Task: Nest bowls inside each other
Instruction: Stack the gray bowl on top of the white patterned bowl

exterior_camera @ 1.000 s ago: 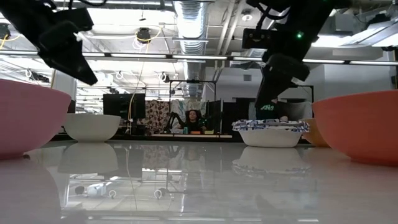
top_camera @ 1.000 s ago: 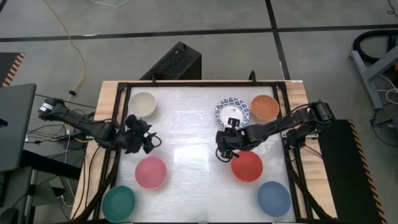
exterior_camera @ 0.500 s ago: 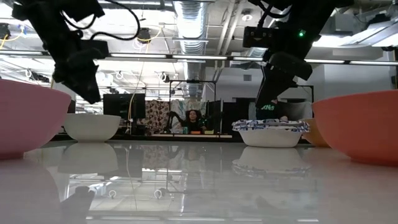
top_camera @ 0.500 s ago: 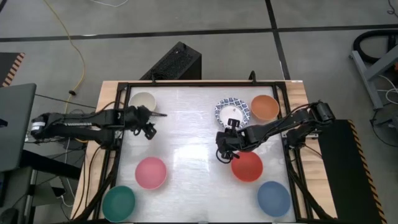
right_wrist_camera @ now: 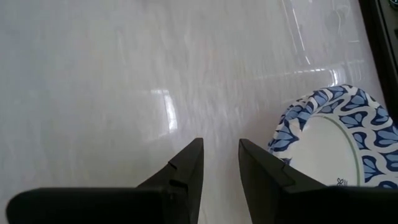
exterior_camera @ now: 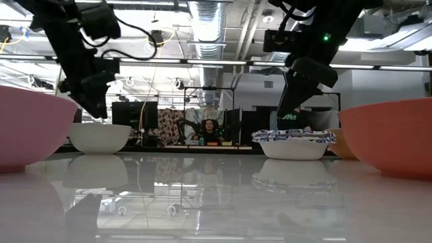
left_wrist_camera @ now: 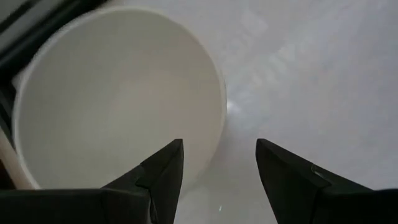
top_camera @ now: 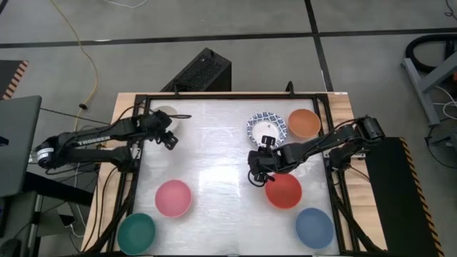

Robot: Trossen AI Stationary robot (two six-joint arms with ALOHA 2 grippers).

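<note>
I see a black box (top_camera: 202,71) on the floor at twelve o'clock, a yellow cable (top_camera: 80,44) at ten, a laptop (top_camera: 18,146) at nine.

You have a glossy white table top (exterior_camera: 216,196) that mirrors the ceiling lights and bowls, edged in pale wood (top_camera: 121,128). The cream bowl (left_wrist_camera: 112,93) looks smooth and matt; the blue-patterned bowl (right_wrist_camera: 336,137) has a printed, faintly shiny finish; dark matt fingers (left_wrist_camera: 165,171)

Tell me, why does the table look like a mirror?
Low view: the glossy table mirrors the cream bowl, the patterned bowl and the ceiling lights. Right wrist view: a white glare patch on the tabletop. Left wrist view: the cream bowl looks soft.
</note>
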